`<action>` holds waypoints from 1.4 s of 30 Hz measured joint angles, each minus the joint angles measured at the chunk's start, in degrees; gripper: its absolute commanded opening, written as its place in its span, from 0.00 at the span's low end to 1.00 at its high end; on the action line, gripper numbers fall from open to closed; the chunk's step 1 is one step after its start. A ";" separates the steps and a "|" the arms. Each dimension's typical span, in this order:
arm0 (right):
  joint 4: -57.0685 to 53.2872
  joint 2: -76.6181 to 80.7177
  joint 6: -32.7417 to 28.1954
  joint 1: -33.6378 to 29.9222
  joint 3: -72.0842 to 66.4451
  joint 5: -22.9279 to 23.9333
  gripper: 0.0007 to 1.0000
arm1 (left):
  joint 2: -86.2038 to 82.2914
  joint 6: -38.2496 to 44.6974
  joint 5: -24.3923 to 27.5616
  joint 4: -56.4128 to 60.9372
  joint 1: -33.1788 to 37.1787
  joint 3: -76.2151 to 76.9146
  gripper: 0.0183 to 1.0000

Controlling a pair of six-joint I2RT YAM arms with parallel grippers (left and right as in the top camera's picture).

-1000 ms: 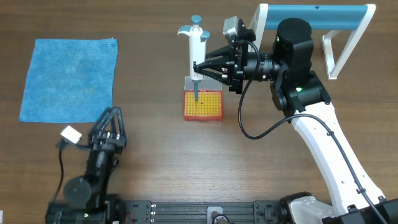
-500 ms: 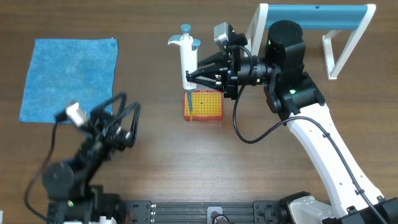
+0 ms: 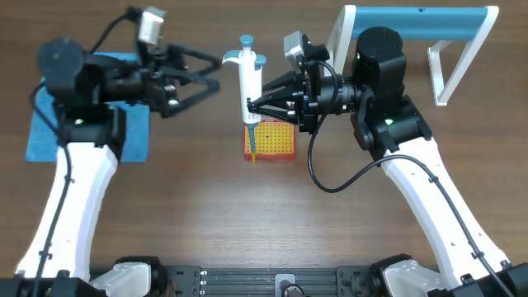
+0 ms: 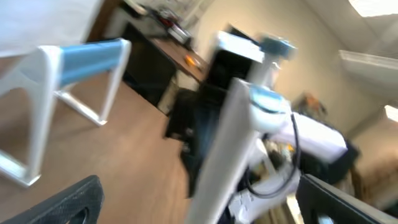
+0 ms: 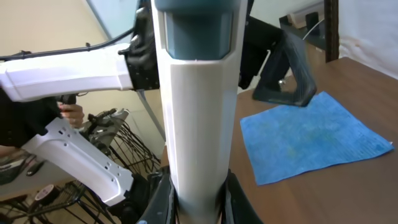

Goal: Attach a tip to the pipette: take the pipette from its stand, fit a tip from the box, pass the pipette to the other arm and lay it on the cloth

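The white pipette (image 3: 247,78) with its blue top hangs upright over the orange tip box (image 3: 276,140), and my right gripper (image 3: 252,105) is shut on its body. A yellow tip (image 3: 253,153) sits on its lower end, in front of the box's left edge. My left gripper (image 3: 216,73) is open, just left of the pipette and pointing at it. In the left wrist view the pipette (image 4: 227,149) stands blurred between the spread fingers (image 4: 68,202). The right wrist view has the pipette (image 5: 196,106) close up, with the blue cloth (image 5: 305,140) beyond it.
The blue cloth (image 3: 49,124) lies at the far left, partly under the left arm. A white frame with a blue bar (image 3: 417,23) stands at the back right, also seen as the frame (image 4: 78,59) in the left wrist view.
The left arm has risen from the front left and swung across, gripper open, toward the pipette. The right arm has shifted the pipette slightly left.
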 measured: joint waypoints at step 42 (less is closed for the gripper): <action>6.75 0.00 3.37 3.17 0.00 0.61 0.07 | 0.07 -5.55 -2.64 8.68 -8.46 0.92 0.30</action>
